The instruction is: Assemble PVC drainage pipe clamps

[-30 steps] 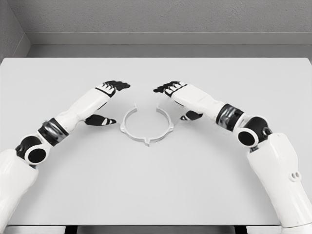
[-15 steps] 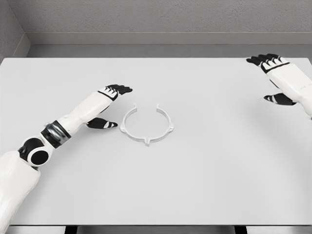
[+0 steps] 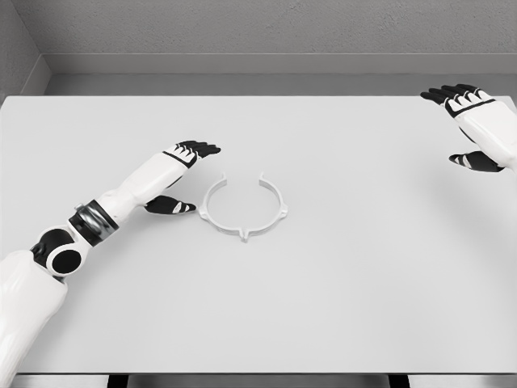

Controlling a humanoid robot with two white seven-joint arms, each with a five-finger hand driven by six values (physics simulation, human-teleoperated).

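The thin white open-ring plastic pipe clamp [image 3: 244, 207], gap facing away, lies just right of the spread, empty left hand [image 3: 179, 174], while the open right hand [image 3: 472, 129] hangs well apart.

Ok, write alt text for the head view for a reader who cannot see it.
A white open-ring pipe clamp lies flat on a pale grey table, its gap facing away from the robot. The left hand hovers open just left of it, not touching; the right hand is open near the table's far right edge.
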